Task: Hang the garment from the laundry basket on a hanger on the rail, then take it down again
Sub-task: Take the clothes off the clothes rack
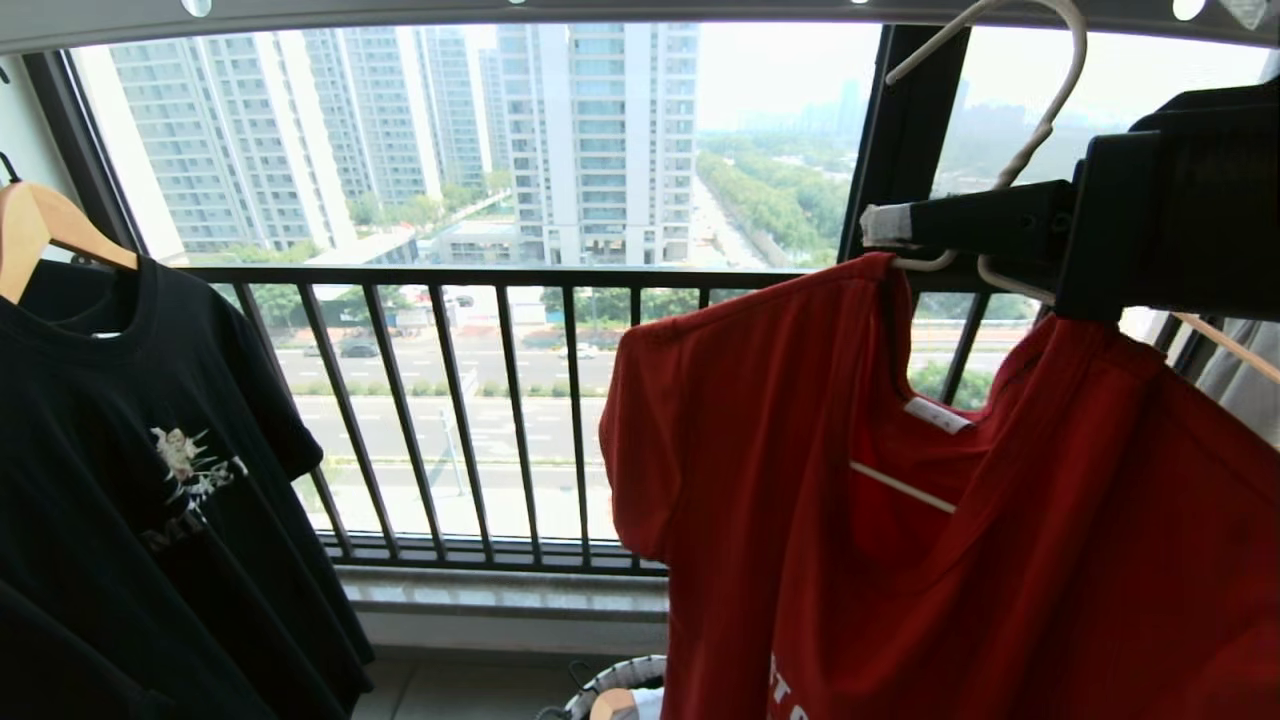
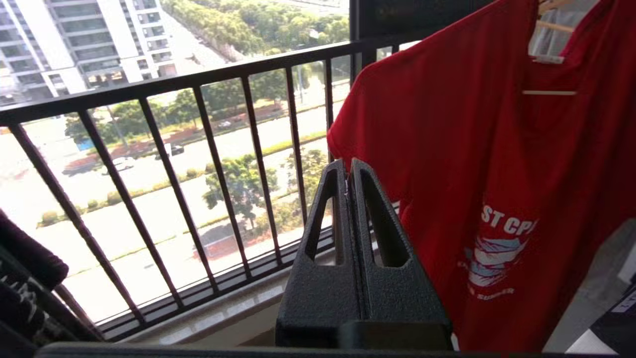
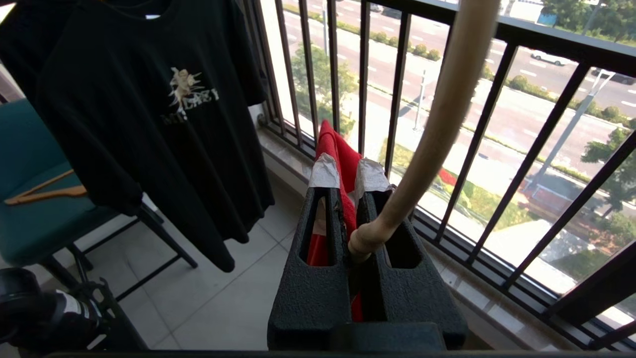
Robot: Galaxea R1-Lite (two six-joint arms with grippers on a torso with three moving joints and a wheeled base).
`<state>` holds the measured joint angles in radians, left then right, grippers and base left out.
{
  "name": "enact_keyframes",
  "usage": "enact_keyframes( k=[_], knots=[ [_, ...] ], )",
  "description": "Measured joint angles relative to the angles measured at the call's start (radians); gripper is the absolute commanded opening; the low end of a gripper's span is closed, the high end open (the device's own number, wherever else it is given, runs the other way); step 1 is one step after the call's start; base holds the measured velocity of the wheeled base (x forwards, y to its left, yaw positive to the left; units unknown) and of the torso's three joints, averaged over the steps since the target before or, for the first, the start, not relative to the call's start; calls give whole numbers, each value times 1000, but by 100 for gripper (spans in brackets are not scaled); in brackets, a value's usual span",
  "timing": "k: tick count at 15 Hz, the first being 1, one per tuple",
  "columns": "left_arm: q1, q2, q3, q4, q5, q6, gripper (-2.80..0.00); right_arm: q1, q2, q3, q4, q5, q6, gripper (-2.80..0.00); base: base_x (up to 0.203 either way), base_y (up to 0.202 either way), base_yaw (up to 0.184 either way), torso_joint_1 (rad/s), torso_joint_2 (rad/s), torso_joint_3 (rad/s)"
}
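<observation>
The red garment (image 1: 900,520) hangs on the cream-white hanger (image 1: 1040,125). Its hook reaches up to the grey rail (image 1: 600,12) at the top of the head view; I cannot tell whether it rests on the rail. My right gripper (image 1: 880,225) is shut on the hanger's neck (image 3: 437,114), with red cloth (image 3: 343,164) hanging below its taped fingertips (image 3: 324,171). My left gripper (image 2: 347,166) is shut and empty, just left of the garment's sleeve (image 2: 472,149), and is outside the head view. The laundry basket's white rim (image 1: 612,678) shows on the floor below.
A black T-shirt (image 1: 150,480) hangs on a wooden hanger (image 1: 40,225) at the left. The black barred balcony railing (image 1: 500,400) runs behind everything. A teal chair (image 3: 35,223) with a wooden hanger (image 3: 44,191) on it stands behind the black shirt.
</observation>
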<state>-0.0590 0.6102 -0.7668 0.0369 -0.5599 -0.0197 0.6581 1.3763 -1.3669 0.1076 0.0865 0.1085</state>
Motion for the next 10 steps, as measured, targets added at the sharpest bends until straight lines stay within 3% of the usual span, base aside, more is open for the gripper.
enact_keyframes(
  k=[3,5,7,8,9,10],
  knots=[
    [-205,267,-191,-3,-190,-100,-280,3,75,-57,-8,-54,3,-280,0,0,0,0,0,0],
    [-295,415,-250,-7,-242,-147,-280,19,121,-76,-40,-97,5,-280,0,0,0,0,0,0],
    [-349,534,-287,-8,-244,-160,-280,57,160,-83,-79,-141,11,-280,0,0,0,0,0,0],
    [-366,586,-305,-8,-225,-162,-199,80,178,-92,-93,-168,14,-280,0,0,0,0,0,0],
    [-378,629,-325,-9,-196,-163,0,98,193,-109,-99,-189,25,-280,0,0,0,0,0,0],
    [-394,667,-346,-11,-158,-163,0,122,206,-126,-100,-201,40,-280,0,0,0,0,0,0]
  ],
)
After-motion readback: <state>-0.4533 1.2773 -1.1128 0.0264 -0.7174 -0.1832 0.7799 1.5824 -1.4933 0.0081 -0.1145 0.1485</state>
